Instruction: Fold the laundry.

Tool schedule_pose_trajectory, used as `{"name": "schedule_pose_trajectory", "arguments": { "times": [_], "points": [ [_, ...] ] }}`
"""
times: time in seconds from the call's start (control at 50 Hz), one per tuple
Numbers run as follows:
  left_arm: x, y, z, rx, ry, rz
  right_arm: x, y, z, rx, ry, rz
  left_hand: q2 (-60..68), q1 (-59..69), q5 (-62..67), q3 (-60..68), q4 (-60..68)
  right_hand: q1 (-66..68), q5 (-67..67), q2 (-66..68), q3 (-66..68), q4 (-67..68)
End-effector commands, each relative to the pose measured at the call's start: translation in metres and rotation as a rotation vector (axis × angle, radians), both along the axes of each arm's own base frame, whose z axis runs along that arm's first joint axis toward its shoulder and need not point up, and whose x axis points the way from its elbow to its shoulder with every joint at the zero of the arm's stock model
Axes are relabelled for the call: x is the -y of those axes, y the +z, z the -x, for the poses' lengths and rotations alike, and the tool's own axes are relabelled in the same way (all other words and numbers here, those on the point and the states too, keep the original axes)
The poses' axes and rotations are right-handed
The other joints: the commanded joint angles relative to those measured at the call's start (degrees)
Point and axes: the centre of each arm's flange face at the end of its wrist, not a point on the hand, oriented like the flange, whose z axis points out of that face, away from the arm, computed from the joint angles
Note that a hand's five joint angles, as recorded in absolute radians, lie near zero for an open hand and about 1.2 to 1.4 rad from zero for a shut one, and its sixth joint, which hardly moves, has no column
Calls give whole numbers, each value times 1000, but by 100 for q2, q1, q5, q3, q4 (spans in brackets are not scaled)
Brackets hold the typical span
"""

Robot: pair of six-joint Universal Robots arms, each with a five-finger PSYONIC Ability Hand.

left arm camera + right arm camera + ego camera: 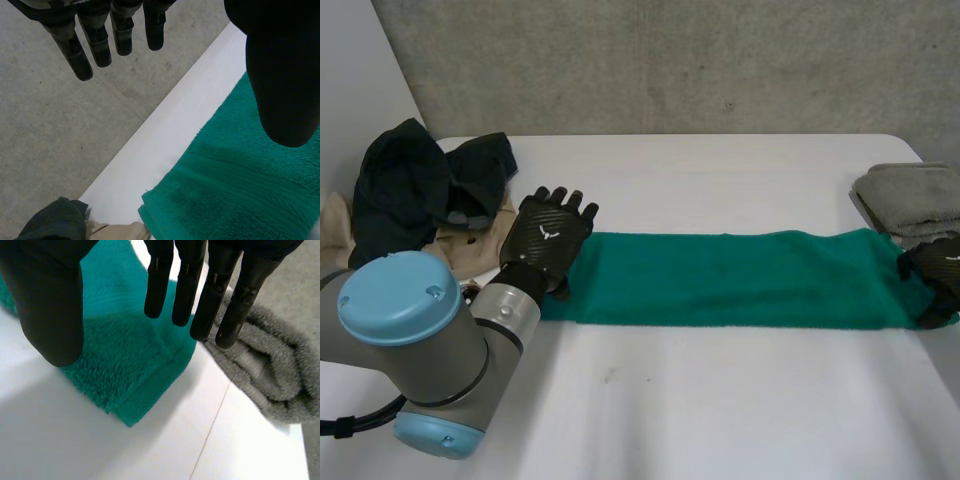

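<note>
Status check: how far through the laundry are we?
Done: the grey towel lies folded. In hand: the green towel is a long strip, seemingly doubled, left hand and right hand open at its ends. Left: its crosswise folds, plus the dark clothes and beige garment.

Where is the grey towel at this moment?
In the head view, the folded grey towel lies at the table's right edge, behind the green towel's right end and the right hand.

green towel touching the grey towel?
Cannot tell. Right wrist view: bare table separates green towel and grey towel until fingers of the right hand hide where they come closest.
</note>
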Motion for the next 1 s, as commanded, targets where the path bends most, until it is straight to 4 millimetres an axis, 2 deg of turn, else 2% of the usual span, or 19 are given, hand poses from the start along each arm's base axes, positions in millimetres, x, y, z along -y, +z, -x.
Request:
{"name": "schedule_pose_trajectory", "arguments": {
  "times": [0.02,0.04,0.06,0.26,0.42,0.46,0.56,0.62,0.64,0.66,0.72,0.74,0.8,0.82,0.88,0.9,0.96,0.98,1.0],
  "points": [
    [0,-2,0,1,-1,-5,5,-9,3,-20,5,-2,-169,-117,-258,-206,-160,2960,2432,2454,2439,2446],
    [0,-2,0,1,-1,-5,7,-10,3,-22,6,0,-169,-117,-258,-206,-160,4616,4087,4110,4094,4101],
    [0,-2,0,2,-1,-6,8,-10,4,-25,5,2,-169,-117,-258,-206,-160,4843,4314,4337,4321,4329],
    [0,-2,-1,2,2,-6,12,-5,11,-43,-26,22,-169,-117,-258,-206,-160,4845,4317,4339,4324,4331],
    [1,0,-2,0,9,-2,22,26,71,-176,-150,124,-169,-117,-258,-206,-160,4845,4317,4339,4324,4331],
    [1,1,-2,-2,9,0,23,29,78,-209,-158,136,-169,-117,-258,-206,-160,4845,4317,4339,4324,4331],
    [2,4,-3,-7,14,6,27,34,85,-258,-167,159,-169,-117,-258,-206,-160,4845,4317,4339,4324,4331],
    [2,7,-4,-11,15,16,27,45,79,-272,-168,187,-169,-117,-258,-206,-160,4845,4317,4339,4324,4331],
    [2,8,-4,-12,17,19,27,50,74,-272,-154,202,-169,-117,-258,-206,-160,4845,4317,4339,4324,4331],
    [3,10,-4,-16,19,22,26,60,57,-274,-115,237,-169,-117,-258,-206,-160,4845,4317,4339,4324,4331],
    [6,13,-8,-21,32,30,24,71,23,-265,-34,282,-169,-117,-258,-206,-160,4845,4317,4339,4324,4331],
    [8,16,-10,-23,38,36,22,75,-3,-251,29,309,-169,-117,-258,-206,-160,4845,4317,4339,4324,4331],
    [15,25,-17,-38,64,59,15,81,-44,-226,133,353,-169,-117,-258,-206,-160,4845,4317,4339,4324,4331],
    [15,27,-17,-39,68,62,7,85,-74,-211,209,386,-169,-117,-258,-206,-160,4845,4317,4339,4324,4331],
    [19,33,-22,-48,84,76,-8,92,-118,-192,328,454,-169,-117,-258,-206,-160,4845,4317,4339,4324,4331],
    [19,35,-23,-52,86,81,-21,97,-147,-177,406,500,-169,-117,-258,-206,-160,4845,4317,4339,4324,4331],
    [21,38,-25,-77,95,77,-44,100,-188,-145,529,559,-169,-117,-258,-206,-160,4845,4317,4339,4324,4331],
    [21,38,-25,-86,95,74,-59,96,-212,-120,615,578,-169,-117,-258,-206,-160,4845,4317,4339,4324,4331],
    [21,38,-25,-100,95,67,-66,91,-224,-108,659,577,-169,-117,-258,-206,-160,4845,4317,4339,4324,4331]
  ]
}}
